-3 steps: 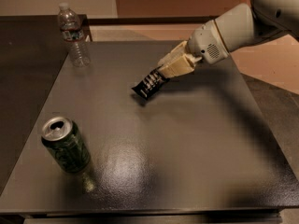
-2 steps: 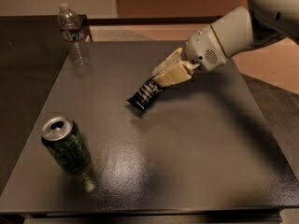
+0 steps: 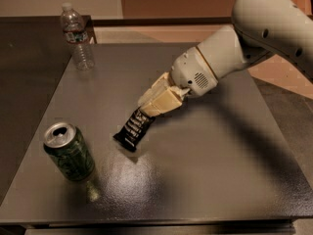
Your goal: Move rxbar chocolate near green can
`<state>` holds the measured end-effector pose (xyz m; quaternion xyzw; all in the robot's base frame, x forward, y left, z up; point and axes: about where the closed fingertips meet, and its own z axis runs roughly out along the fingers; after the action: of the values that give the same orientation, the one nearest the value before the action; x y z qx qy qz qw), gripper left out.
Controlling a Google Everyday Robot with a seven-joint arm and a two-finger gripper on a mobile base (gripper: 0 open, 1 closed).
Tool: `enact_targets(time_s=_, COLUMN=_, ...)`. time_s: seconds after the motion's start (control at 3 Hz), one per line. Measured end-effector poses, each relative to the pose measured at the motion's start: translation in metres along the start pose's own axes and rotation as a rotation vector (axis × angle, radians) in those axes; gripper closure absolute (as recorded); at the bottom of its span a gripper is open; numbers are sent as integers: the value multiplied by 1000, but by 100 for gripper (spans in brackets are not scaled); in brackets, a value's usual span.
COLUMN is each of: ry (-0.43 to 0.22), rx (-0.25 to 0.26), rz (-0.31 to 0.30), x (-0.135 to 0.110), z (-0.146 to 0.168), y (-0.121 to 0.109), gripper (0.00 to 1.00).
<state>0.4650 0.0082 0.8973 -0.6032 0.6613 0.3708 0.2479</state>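
Right over the middle of the desk (image 3: 220, 170), the gripper (image 3: 146, 110) is clamped on the top end of the rxbar chocolate (image 3: 133, 129). The bar hangs tilted, and its low end points down at the desk. The green can (image 3: 68, 152) stands near it, to the front left. A water bottle (image 3: 77, 38) stands far back in the left corner.

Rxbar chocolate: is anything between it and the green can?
Nothing visible. The gripper is shut on the rxbar chocolate, and only bare table lies between it and the green can; the water bottle stands at the far corner, off that path.
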Motion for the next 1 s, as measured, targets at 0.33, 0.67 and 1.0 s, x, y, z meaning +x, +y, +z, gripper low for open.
enact_targets(time_s=0.33, ry=20, rx=-75, rz=-22, x=-5, z=30, y=24, gripper=100)
enact_targets(time_s=0.67, ry=48, rx=-107, rz=-47, x=-8, z=50, y=38, gripper=82)
enact_targets(time_s=1.0, ry=49, rx=-108, rz=-48, x=-8, z=51, y=39, gripper=58)
